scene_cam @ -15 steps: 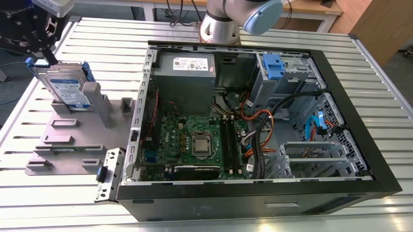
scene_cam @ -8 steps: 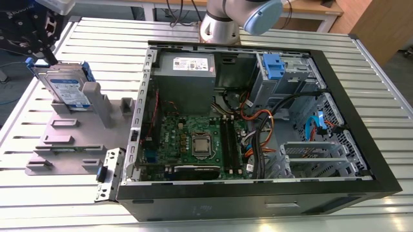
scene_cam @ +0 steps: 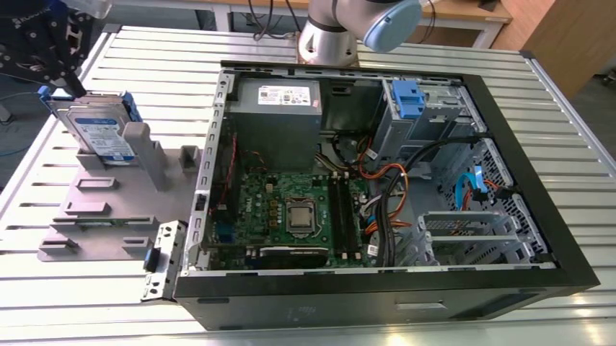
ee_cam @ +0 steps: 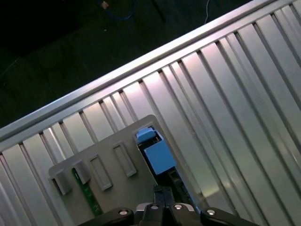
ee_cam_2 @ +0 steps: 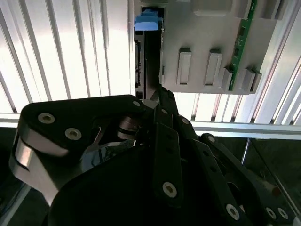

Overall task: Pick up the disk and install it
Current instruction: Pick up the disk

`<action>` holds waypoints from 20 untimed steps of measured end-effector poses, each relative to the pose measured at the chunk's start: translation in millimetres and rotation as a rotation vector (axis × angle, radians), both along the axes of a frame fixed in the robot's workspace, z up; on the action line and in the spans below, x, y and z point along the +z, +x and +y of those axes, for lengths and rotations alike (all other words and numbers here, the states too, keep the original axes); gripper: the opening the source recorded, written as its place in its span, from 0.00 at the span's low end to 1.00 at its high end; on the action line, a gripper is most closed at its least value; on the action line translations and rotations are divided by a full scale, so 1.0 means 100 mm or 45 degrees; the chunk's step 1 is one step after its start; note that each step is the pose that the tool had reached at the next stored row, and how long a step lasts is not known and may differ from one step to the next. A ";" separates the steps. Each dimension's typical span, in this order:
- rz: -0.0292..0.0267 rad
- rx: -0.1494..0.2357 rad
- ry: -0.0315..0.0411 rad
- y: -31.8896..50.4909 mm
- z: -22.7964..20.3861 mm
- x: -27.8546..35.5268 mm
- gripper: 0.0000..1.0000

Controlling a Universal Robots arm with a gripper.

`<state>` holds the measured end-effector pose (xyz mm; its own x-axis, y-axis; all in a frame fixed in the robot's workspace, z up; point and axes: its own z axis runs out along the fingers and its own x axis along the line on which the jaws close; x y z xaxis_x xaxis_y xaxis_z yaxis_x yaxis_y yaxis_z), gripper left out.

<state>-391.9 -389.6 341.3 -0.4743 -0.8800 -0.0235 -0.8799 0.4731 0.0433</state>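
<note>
Hovering our claw (scene_cam: pixel 69 86) close over the top edge of the disk (scene_cam: pixel 102 134), which is standing upright in the grey slotted stand (scene_cam: pixel 97 209) on the slatted tabletop (scene_cam: pixel 154 58), beside the open computer case (scene_cam: pixel 524 187), we are keeping the claw clamped shut on nothing

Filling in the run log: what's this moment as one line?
gripper: at top end of disk | disk: upright in grey stand, beside open computer case | install: not yet done
</note>
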 end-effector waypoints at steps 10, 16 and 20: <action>-0.0002 0.183 0.0031 0.000 0.000 -0.004 0.11; -0.0011 0.288 0.0076 0.000 0.000 -0.005 0.11; -0.0035 0.350 0.0143 0.000 0.000 -0.007 0.11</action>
